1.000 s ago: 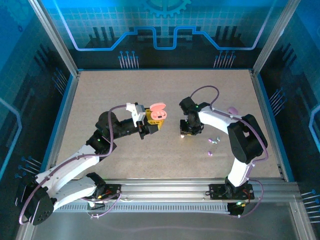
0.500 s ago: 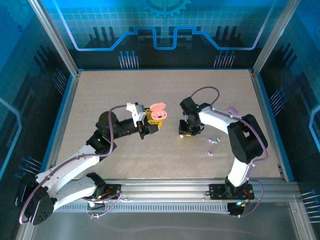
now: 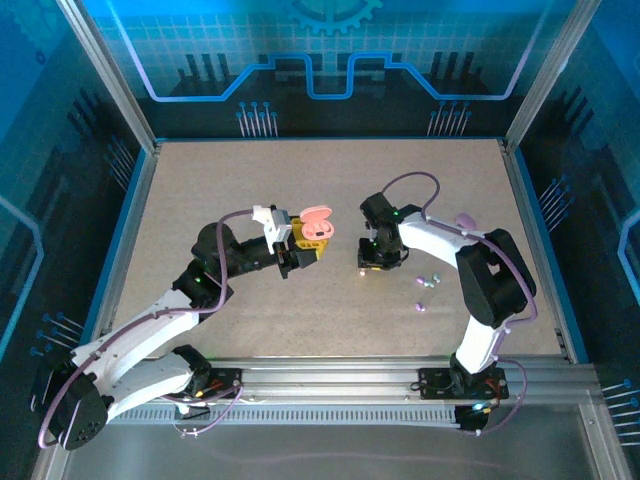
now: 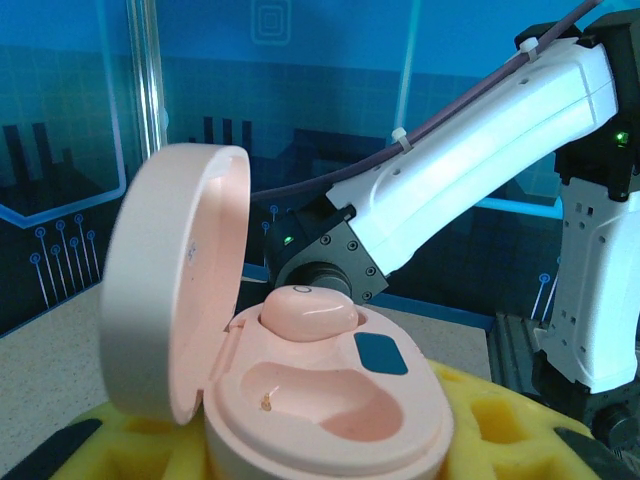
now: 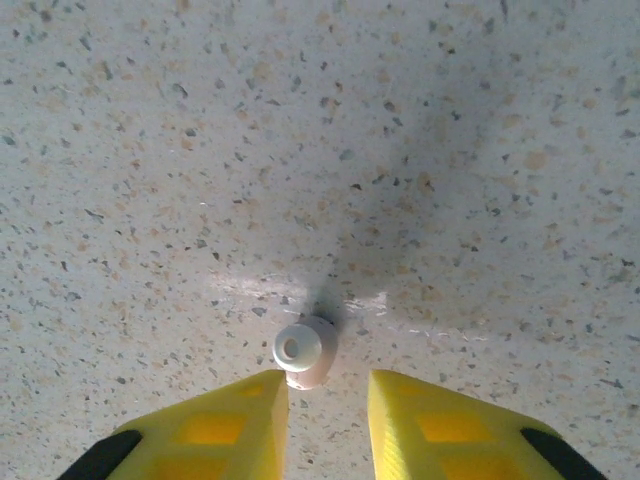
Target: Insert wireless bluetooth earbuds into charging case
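From the top external view, the left gripper (image 3: 307, 246) is clamped on the open pink charging case (image 3: 318, 232) and holds it above the table (image 3: 250, 180), a little left of centre. The case's mouth faces up, and its raised lid lies on the side away from the arm bases. The right gripper (image 3: 376, 265) points down at the tabletop just to the right of the case, apart from it; at this size its jaws cannot be read. Right of that gripper, three loose earbuds (image 3: 430, 281), one purple and two mint green, lie close together. A purple earbud (image 3: 421, 307) lies nearer the bases. A purple case (image 3: 464, 219) sits closed beyond the right arm's forearm.

In the left wrist view, the charging case sits between the yellow pads (image 4: 505, 425), which press on both its flanks. Its lid stands nearly upright on the left, hollow side turned toward the wells. The body's long axis runs away from the camera. A seated earbud (image 4: 308, 313) lies in the far well, lengthwise across that axis, and the near well is bare.

In the right wrist view, the two yellow fingertips (image 5: 225, 425) stand slightly parted, gripping nothing. A pink earbud (image 5: 300, 352) rests on the speckled tabletop just ahead of the gap, close against the left tip. It is seen almost end-on, with its white ear tip and round opening turned up toward the camera and its pink body toward the fingers.
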